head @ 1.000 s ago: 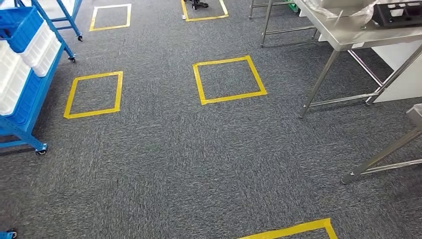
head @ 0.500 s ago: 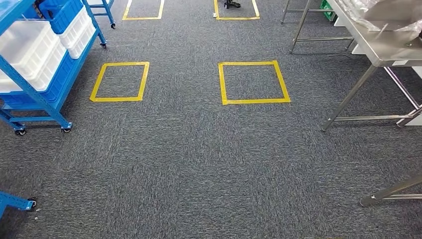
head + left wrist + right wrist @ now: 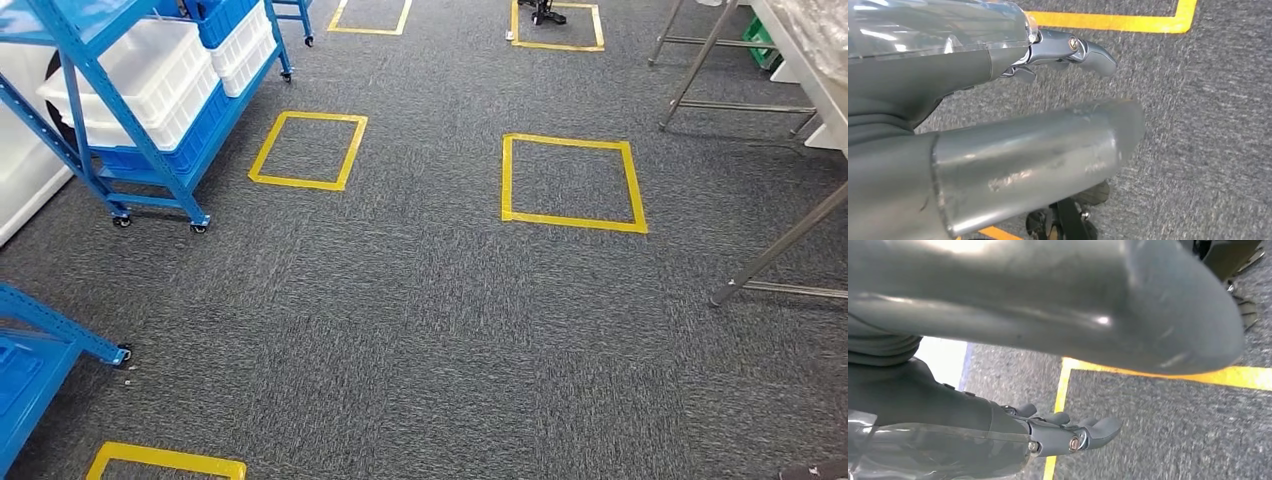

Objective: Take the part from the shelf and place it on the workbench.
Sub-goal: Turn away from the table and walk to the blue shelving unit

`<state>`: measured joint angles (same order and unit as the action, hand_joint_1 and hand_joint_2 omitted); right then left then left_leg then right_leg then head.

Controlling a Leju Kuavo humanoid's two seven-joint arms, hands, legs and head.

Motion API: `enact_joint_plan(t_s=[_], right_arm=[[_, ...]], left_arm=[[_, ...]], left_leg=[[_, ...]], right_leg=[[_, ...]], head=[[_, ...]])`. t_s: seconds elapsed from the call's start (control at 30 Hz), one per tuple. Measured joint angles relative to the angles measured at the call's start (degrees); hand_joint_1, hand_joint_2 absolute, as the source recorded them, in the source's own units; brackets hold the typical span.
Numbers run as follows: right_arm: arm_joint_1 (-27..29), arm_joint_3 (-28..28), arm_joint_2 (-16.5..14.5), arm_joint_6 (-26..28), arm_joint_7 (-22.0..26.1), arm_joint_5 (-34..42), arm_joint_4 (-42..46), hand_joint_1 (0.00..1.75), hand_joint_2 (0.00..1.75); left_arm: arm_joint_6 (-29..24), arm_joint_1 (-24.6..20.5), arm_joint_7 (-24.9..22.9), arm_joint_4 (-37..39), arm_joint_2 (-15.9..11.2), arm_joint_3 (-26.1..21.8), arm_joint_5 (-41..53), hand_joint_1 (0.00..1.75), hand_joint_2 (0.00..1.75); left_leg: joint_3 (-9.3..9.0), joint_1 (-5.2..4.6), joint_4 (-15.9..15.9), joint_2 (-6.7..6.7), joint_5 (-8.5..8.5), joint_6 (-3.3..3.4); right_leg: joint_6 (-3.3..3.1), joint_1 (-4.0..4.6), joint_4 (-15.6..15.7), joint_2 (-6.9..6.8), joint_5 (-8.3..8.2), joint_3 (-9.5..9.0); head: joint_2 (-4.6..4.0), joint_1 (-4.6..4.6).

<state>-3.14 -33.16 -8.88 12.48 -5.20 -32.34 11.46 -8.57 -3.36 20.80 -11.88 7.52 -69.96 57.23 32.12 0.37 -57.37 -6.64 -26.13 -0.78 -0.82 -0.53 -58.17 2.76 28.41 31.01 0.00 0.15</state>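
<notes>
1. Toward ten o'clock in the head view stands the blue shelf (image 3: 150, 120), loaded with white bins (image 3: 150, 85) and blue bins (image 3: 225, 15). A second ago it sat at the far left edge; the whole picture has slid right, so the camera has turned toward it and nothing on the floor has moved.
2. At two o'clock only a steel leg and an edge of the table (image 3: 800, 55) show, where earlier more of its top was visible. My reading: the robot is in the approach to the shelf, with the pick not yet begun.
3. The part itself cannot be made out; presumably it lies in one of the bins.
4. Wrist views add what the head view lacks: the left robot hand (image 3: 1068, 50) and right robot hand (image 3: 1068, 432) hang over grey carpet and yellow tape, fingers extended, grasping nothing.
</notes>
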Motion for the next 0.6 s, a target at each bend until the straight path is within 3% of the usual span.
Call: enact_joint_plan(t_s=[0.07,0.13,0.2,0.23,0.27,0.3,0.37,0.4,0.43,0.5,0.53,0.6], right_arm=[[0.0,0.0,-0.2,-0.2,0.0,-0.1,0.0,0.00,0.00],[0.2,0.0,-0.3,-0.4,0.1,-0.3,0.0,0.00,0.00],[0.4,0.0,-0.3,-0.7,0.3,-0.5,0.0,0.00,0.00],[0.4,0.0,-0.3,-0.7,0.4,-0.6,0.0,0.00,0.00],[0.4,0.0,-0.3,-0.7,0.5,-0.6,0.0,0.00,0.00],[0.4,0.0,-0.3,-0.6,0.5,-0.6,0.0,0.00,0.00],[0.4,0.0,-0.4,-0.5,0.4,-0.6,0.0,0.00,0.00],[0.3,0.0,-0.5,-0.3,0.4,-0.6,0.0,0.00,0.00],[0.3,0.0,-0.5,-0.3,0.3,-0.6,0.0,0.00,0.00],[0.0,0.0,-0.6,-0.1,0.2,-0.6,0.0,0.00,0.00],[-0.1,0.0,-0.6,-0.1,0.1,-0.6,0.0,0.00,0.00],[-0.1,0.0,-0.7,-0.1,0.0,-0.7,0.0,0.00,0.00]], left_arm=[[0.1,0.0,0.0,0.0,-0.1,0.0,0.0,0.00,0.00],[0.2,-0.1,0.0,0.0,-0.1,0.0,0.1,0.00,0.00],[0.2,-0.2,-0.1,0.0,-0.1,0.0,0.2,0.00,0.00],[0.2,-0.1,-0.1,0.0,-0.1,0.0,0.2,0.00,0.00],[0.2,0.0,-0.1,0.0,-0.1,0.0,0.2,0.00,0.00],[0.2,0.0,-0.1,0.0,-0.1,0.0,0.2,0.00,0.00],[0.3,-0.1,-0.1,0.0,-0.2,0.0,0.2,0.00,0.00],[0.3,-0.2,-0.1,0.0,-0.2,0.0,0.2,0.00,0.00],[0.4,-0.2,-0.1,0.0,-0.2,0.0,0.2,0.00,0.00],[0.5,-0.1,-0.1,0.0,-0.2,0.0,0.2,0.00,0.00],[0.5,-0.1,-0.1,0.0,-0.2,0.0,0.2,0.00,0.00],[0.6,-0.2,0.0,0.0,-0.2,0.0,0.2,0.00,0.00]], left_leg=[[1.12,0.05,-2.5,2.23,-1.81,-0.49],[4.23,0.11,-9.4,5.16,-5.68,-0.86],[7.17,0.18,-15.8,6.03,-8.14,-1.15],[7.35,0.20,-16.3,6.20,-7.81,-1.17],[6.36,0.20,-14.5,6.42,-6.48,-1.08],[4.33,0.14,-10.8,7.05,-4.50,-0.86],[0.31,-0.29,-3.0,9.46,-1.68,-0.08],[-0.71,-0.53,-0.9,10.31,-1.11,0.28],[-0.92,-0.75,-0.2,10.58,-1.11,0.57],[-0.94,-0.73,0.1,9.31,-0.75,1.07],[-1.10,-0.59,0.4,8.71,-0.49,1.38],[-1.38,-0.20,1.1,7.44,0.10,2.02]], right_leg=[[-0.84,-0.08,0.4,-1.40,-0.20,-0.16],[-1.39,0.16,0.5,-2.96,-0.15,-0.17],[-1.60,0.46,0.4,-4.57,0.00,-0.16],[-1.64,0.58,0.4,-5.32,0.09,-0.20],[-1.63,0.67,0.4,-6.04,0.19,-0.29],[-1.57,0.76,0.4,-6.72,0.31,-0.47],[-1.26,1.00,0.4,-7.99,0.63,-0.85],[-1.02,1.08,0.4,-8.50,0.77,-1.01],[-0.76,1.11,0.4,-8.98,0.87,-1.13],[-0.15,1.02,0.4,-9.76,1.04,-1.38],[0.19,0.92,0.1,-9.11,1.44,-1.41],[0.78,0.65,-3.7,-5.97,4.02,0.10]], head=[[0.00,-0.23],[0.00,-0.56],[0.00,-0.64],[0.00,-0.65],[-0.01,-0.66],[-0.01,-0.66],[-0.01,-0.60],[-0.01,-0.57],[-0.01,-0.51],[0.00,-0.53],[-0.01,-0.44],[0.00,-0.23]])
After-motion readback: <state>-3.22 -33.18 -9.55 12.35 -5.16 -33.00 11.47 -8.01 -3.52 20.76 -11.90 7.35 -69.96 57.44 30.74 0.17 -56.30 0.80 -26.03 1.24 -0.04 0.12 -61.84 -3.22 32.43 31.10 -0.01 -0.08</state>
